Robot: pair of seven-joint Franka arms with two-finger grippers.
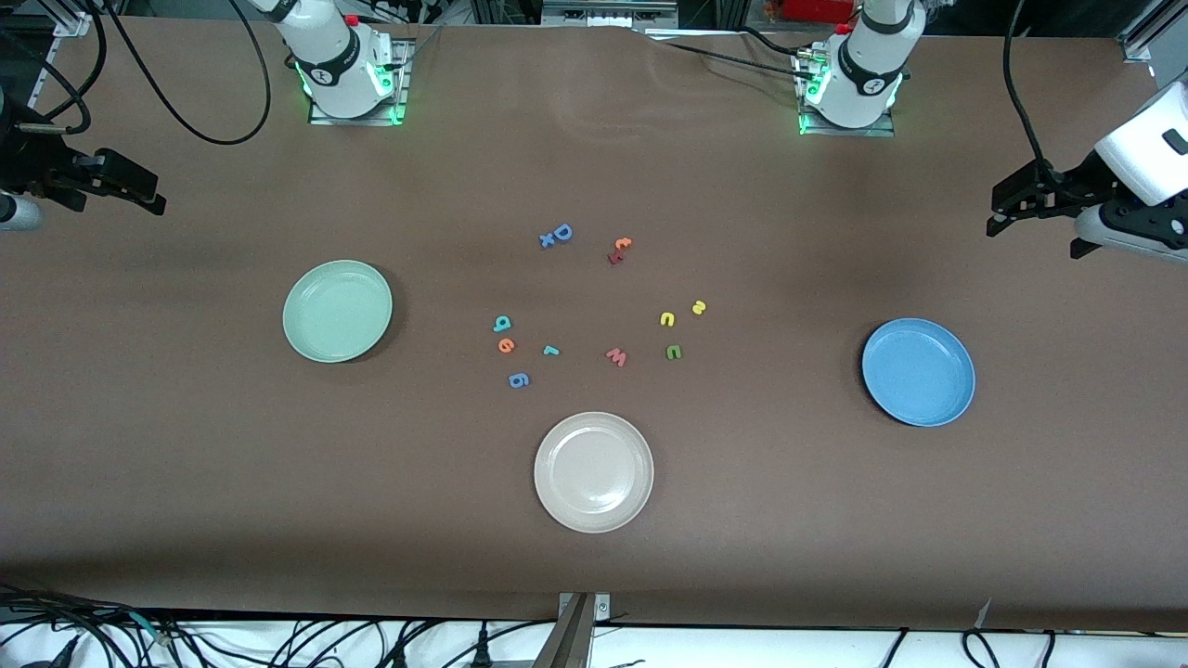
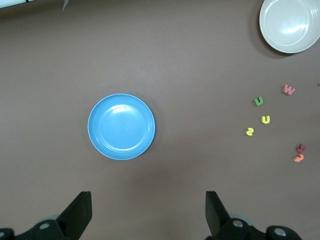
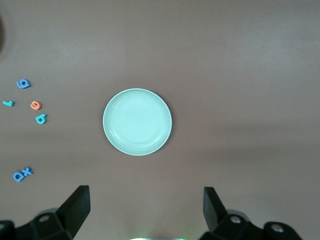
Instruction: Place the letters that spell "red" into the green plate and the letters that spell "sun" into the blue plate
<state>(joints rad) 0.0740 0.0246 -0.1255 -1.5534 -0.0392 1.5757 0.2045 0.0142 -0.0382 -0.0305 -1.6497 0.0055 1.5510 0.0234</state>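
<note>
Brown counter (image 1: 186, 482), letters scattered mid-frame in the front view. We note teal r (image 1: 551, 351), orange e (image 1: 506, 345), teal d (image 1: 502, 323) beside the green plate (image 1: 337, 310); yellow s (image 1: 699, 307), yellow u (image 1: 667, 319), green n (image 1: 674, 352) toward the blue plate (image 1: 918, 372). Foam: light, soft, thin; we judge an edge pinch best. Left gripper (image 1: 1007, 215) and right gripper (image 1: 139, 190) wait at frame edges, fingers wide, empty.

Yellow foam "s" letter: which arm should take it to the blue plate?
Left. Its open pincer hangs at that end of the table, where the round blue plastic plate lies, and the yellow foam "s" lies nearer that plate.
</note>
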